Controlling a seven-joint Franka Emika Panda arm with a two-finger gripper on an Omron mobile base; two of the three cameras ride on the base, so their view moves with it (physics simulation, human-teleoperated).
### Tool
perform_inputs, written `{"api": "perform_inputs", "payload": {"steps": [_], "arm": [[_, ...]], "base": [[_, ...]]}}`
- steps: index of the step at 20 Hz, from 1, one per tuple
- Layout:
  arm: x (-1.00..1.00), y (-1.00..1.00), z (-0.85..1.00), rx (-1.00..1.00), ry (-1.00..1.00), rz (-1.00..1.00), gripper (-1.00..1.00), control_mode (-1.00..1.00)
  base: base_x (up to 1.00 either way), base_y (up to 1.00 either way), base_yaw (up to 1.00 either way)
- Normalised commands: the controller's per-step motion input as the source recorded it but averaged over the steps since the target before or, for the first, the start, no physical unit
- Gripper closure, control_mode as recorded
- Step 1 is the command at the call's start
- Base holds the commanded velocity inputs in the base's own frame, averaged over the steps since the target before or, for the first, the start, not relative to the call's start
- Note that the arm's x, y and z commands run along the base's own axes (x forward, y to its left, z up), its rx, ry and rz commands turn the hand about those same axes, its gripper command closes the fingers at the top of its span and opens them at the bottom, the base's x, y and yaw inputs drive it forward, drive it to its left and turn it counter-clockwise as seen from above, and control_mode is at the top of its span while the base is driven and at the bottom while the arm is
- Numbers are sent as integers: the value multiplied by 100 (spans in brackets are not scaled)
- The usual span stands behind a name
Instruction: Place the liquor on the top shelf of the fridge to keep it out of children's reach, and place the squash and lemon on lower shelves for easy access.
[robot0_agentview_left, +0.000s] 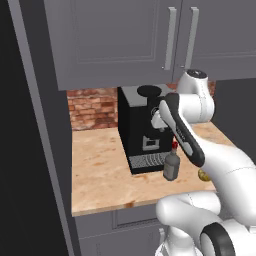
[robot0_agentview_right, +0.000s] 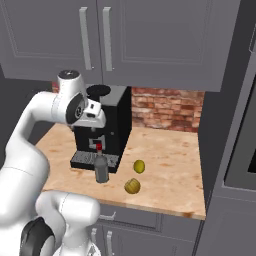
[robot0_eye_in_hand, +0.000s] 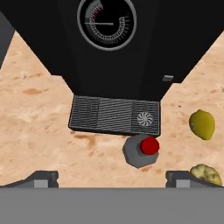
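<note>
Spread wide and empty, the gripper (robot0_eye_in_hand: 112, 177) hangs above the liquor (robot0_eye_in_hand: 141, 151), which stands upright on the counter (robot0_eye_in_hand: 35, 127) just before the coffee machine's drip tray (robot0_eye_in_hand: 114, 115). At three o'clock of the bottle lies the lemon (robot0_eye_in_hand: 202, 124); at four o'clock, the squash (robot0_eye_in_hand: 205, 174).

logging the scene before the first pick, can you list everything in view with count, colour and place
liquor: one, dark grey with red cap, upright on the counter just in front of the coffee machine's drip tray
lemon: one, yellow, on the counter right of the liquor
squash: one, yellow-tan, on the counter near the front edge, in front of the lemon
coffee machine: one, black, on the counter against the brick wall
counter: one, pale mottled stone
brick wall: red-brown, behind the counter
upper cabinets: grey, bar handles, above the counter
gripper: one, dark fingertips, open, above the liquor
</note>
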Motion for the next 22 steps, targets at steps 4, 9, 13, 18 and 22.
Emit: {"api": "perform_inputs", "payload": {"steps": [4, 9, 13, 18, 22], "arm": [[0, -14, -34, 0, -13, 16, -100, -100], [0, -18, -18, 0, -9, 17, -100, -100], [0, -25, -15, 0, -5, 22, -100, -100], [0, -41, -22, 5, -7, 26, -100, -100], [0, -41, -25, 10, -8, 27, -100, -100]], "base": [[0, 0, 0], [0, 0, 0], [0, 0, 0], [0, 0, 0], [0, 0, 0]]}}
